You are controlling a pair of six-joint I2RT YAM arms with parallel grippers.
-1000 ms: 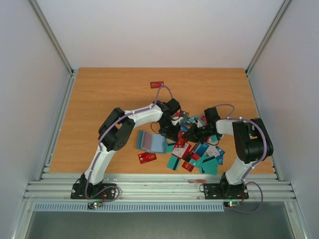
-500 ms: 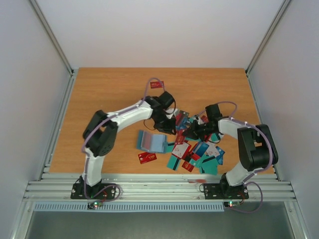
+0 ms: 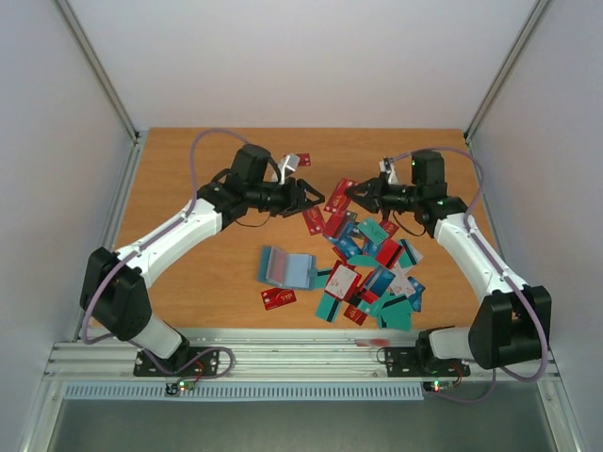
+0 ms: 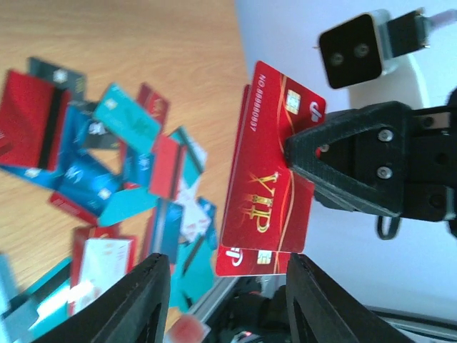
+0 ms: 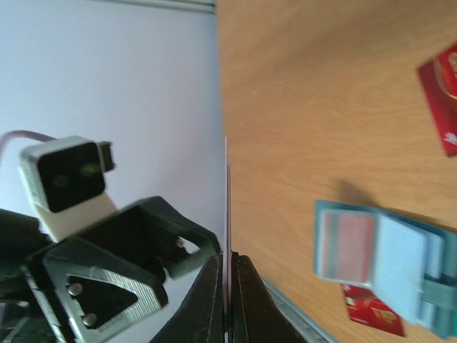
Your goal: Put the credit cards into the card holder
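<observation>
2 red cards (image 4: 268,179) sit clamped tight in the right hand (image 5: 227,261), raised as if offered for a handover. the left hand (image 3: 309,193) faces them, spread apart. the card holder (image 3: 285,268) lies open on the counter (image 3: 188,188), beside the loose cards (image 3: 377,282).

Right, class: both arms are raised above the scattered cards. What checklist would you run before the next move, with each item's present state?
1. Right gripper shut on the VIP card: ok.
2. Only one card gripped: not ok; a second red card sits behind it.
3. Left gripper open: ok.
4. Holder lying open on the table: ok.
5. Room left in the holder: cannot tell.
</observation>
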